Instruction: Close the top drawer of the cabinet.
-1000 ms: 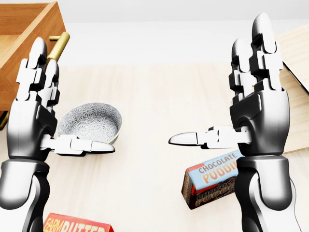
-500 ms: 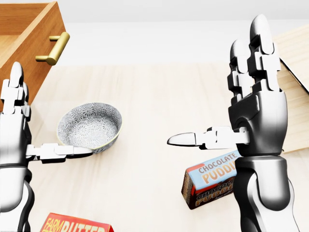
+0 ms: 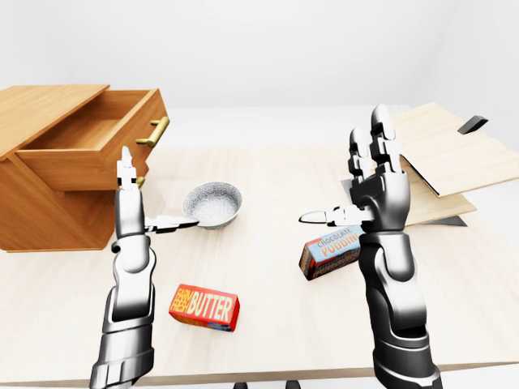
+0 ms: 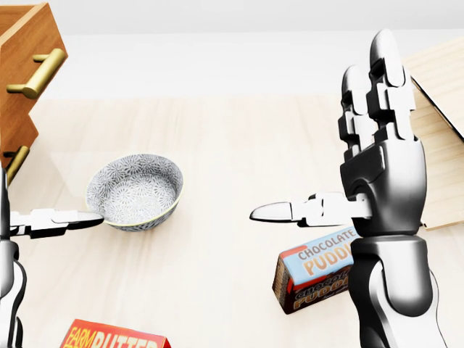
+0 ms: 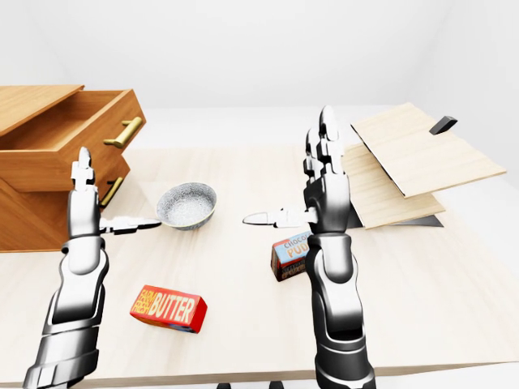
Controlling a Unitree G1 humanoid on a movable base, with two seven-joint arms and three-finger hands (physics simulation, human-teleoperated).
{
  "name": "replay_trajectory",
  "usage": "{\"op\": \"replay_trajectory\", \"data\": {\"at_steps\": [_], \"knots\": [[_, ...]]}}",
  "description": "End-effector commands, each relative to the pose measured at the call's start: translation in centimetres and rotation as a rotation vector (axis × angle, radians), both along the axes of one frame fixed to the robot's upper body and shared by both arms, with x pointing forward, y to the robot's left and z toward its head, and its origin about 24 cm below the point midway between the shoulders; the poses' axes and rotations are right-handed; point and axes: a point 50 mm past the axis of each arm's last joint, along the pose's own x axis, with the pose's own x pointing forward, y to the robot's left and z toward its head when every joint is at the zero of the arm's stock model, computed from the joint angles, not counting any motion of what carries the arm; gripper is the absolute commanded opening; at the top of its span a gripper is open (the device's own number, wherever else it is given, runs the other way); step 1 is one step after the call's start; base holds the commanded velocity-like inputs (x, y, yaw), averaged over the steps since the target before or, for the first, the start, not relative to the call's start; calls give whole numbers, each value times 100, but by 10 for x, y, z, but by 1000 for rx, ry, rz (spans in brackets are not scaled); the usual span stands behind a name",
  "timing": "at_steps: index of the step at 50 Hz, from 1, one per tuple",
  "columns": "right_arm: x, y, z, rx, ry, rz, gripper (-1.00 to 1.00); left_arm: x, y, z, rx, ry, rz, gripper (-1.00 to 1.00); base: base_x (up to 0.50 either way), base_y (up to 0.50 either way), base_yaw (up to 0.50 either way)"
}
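The wooden cabinet (image 3: 49, 212) stands at the left of the table, and its top drawer (image 3: 97, 154) is pulled out toward the right. The drawer's brass handle (image 3: 152, 131) points at the bowl. My left hand (image 3: 154, 194) is open and upright with the thumb out to the right. Its fingers (image 3: 126, 166) overlap the lower right corner of the drawer's front face; I cannot tell whether they touch it. In the head view only its thumb (image 4: 58, 219) shows at the left edge. My right hand (image 3: 345, 178) is open and upright over the middle of the table, holding nothing.
A patterned grey bowl (image 3: 212, 203) sits just right of my left hand. A red butter box (image 3: 204, 306) lies near the table's bottom edge. A chocolate pudding box (image 3: 331, 255) lies under my right hand. Stacked wooden boards (image 3: 442, 154) lie at the right.
In the head view the drawer front and its handle have slid left while the bowl stays put. My left hand has moved left with them, almost out of that view. The right hand is unmoved.
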Motion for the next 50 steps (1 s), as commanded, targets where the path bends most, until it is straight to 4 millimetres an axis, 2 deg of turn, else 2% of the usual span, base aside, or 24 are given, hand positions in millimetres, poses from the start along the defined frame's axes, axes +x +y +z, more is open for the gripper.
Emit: {"op": "replay_trajectory", "data": {"at_steps": [1,11,38,50], "knots": [[-1,1,-2,-4,7,3,100,-2,23,0,21,1,99,100,0,0,0],[-1,2,-2,-4,7,4,100,-1,39,9,45,-12,147,100,0,0,0],[0,1,-5,-10,21,2,100,11,91,13,67,58,315,100,0,0,0],[0,1,-5,-10,19,1,100,15,111,27,82,61,373,100,0,0,0]]}}
